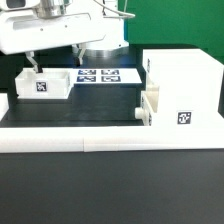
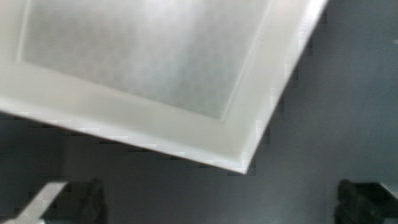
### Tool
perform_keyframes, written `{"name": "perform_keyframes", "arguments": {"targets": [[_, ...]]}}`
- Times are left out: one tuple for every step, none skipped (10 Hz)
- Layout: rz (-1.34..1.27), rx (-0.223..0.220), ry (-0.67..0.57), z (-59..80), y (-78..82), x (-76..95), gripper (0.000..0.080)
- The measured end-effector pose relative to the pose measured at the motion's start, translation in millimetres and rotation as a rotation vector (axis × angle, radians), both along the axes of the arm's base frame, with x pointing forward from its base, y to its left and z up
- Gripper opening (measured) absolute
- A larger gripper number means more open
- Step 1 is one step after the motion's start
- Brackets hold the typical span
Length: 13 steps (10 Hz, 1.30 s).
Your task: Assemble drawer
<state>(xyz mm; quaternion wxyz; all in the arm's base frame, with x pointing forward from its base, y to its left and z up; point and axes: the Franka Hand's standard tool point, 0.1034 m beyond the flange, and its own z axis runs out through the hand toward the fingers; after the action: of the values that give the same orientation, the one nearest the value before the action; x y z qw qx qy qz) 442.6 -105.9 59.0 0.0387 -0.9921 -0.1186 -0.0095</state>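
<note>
The tool [image 1: 55, 60], fingers apart and empty, hovers over the tray [image 1: 45, 85] at the exterior view's left of the tabletop [image 1: 90, 115], well apart from the case [image 1: 180, 90]: a grasp looks pending, needing a descent astride one wall.

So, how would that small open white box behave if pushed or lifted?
The drawer box looks rigid, thin-walled and probably light. Sitting flat, it should slide rather than tip if pushed. Its smooth walls might slip in the open end effector.
</note>
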Motion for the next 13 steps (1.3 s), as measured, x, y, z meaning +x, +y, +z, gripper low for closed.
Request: {"name": "perform_keyframes", "arguments": {"targets": [[-0.062,0.001,0.004,-0.1,0.7,0.0,0.0649],[-0.161,-0.004,0.003,-1.4,2.2,-1.2,0.0649],[-0.291,-0.012,-0.007,-4.7,6.2,-5.1,0.0649],[-0.288,-0.019,-0.016,-7.5,9.1,-8.6,0.0649],[-0.291,-0.025,-0.024,-12.0,8.6,-15.0,0.0649],[-0.29,-0.028,-0.029,-16.0,10.0,-20.1,0.0649],[-0.283,-0.03,-0.034,-18.8,13.1,-22.2,0.0649],[-0.279,-0.032,-0.04,-22.0,14.4,-24.2,0.0649],[-0.268,-0.034,-0.042,-27.6,14.7,-28.4,0.0649],[-0.251,-0.034,-0.035,-34.2,15.5,-32.6,0.0649],[-0.228,-0.031,-0.022,-40.5,17.2,-36.7,0.0649],[-0.222,-0.029,-0.012,-44.6,20.2,-38.6,0.0649],[-0.211,-0.028,-0.008,-47.3,20.4,-39.0,0.0649]]}}
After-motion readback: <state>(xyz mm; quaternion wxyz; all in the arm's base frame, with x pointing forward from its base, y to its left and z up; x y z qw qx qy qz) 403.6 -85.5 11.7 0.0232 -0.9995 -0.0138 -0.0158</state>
